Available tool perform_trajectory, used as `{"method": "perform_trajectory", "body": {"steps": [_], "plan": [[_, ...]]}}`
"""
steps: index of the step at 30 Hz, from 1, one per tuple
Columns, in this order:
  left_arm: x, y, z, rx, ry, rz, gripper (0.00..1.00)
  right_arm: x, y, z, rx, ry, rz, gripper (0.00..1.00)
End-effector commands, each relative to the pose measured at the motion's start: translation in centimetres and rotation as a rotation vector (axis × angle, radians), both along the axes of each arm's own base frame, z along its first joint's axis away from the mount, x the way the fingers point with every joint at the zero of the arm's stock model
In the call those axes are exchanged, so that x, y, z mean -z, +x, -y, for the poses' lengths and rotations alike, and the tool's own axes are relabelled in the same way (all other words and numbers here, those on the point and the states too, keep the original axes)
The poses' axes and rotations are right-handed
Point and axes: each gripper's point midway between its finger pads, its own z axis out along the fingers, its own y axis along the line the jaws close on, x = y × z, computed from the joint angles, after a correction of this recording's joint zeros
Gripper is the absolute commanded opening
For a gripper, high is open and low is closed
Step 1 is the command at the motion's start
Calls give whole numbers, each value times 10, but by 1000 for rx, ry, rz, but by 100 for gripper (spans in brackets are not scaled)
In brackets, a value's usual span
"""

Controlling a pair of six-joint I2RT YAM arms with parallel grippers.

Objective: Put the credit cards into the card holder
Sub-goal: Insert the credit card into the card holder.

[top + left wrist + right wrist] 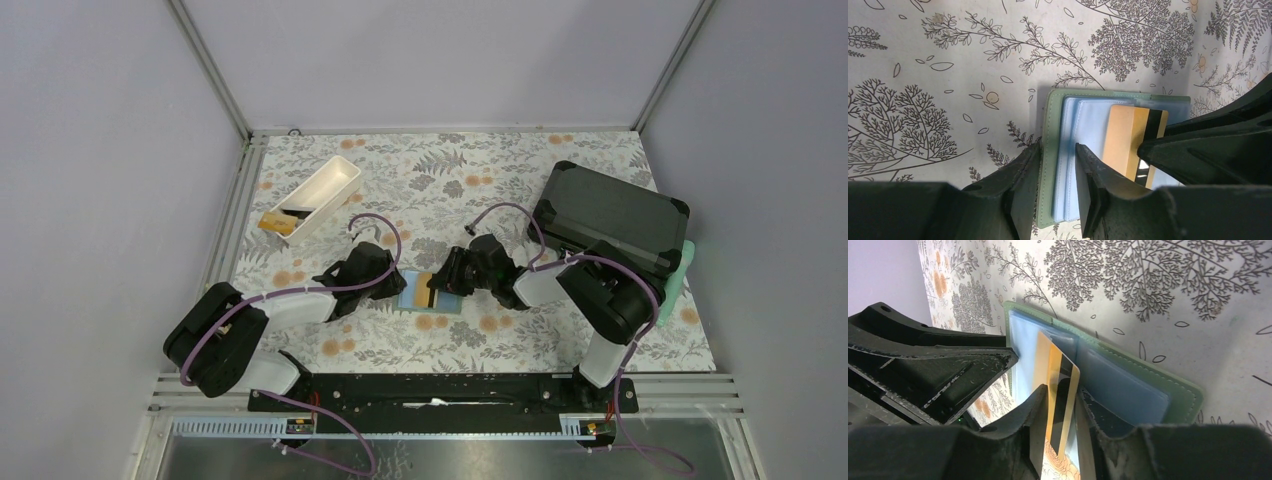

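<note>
Sage-green, the card holder (pixel 428 292) lies open at frame centre — the left gripper (pixel 1058 172) is open around its left edge, while the right gripper (pixel 1057 410) is open around the gold-orange credit card (pixel 1055 385), tilted over the pale blue pockets (pixel 1083 120).

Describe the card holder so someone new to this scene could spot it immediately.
On the floral table, look between the two grippers. The card holder lies open there: a small flat sage-green wallet with pale blue pockets, unlike the white tray or the big black case.
</note>
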Motion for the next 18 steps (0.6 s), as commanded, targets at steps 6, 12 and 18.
{"method": "perform_trajectory", "body": {"steps": [6, 12, 18], "plan": [[19, -19, -17, 12, 88, -76, 34, -11, 3, 13, 5, -120, 44, 49], [11, -18, -18, 6, 75, -55, 35, -18, 8, 24, 23, -196, 74, 55], [-5, -20, -7, 30, -2, -36, 40, -28, 8, 27, 10, -221, 98, 57]]}}
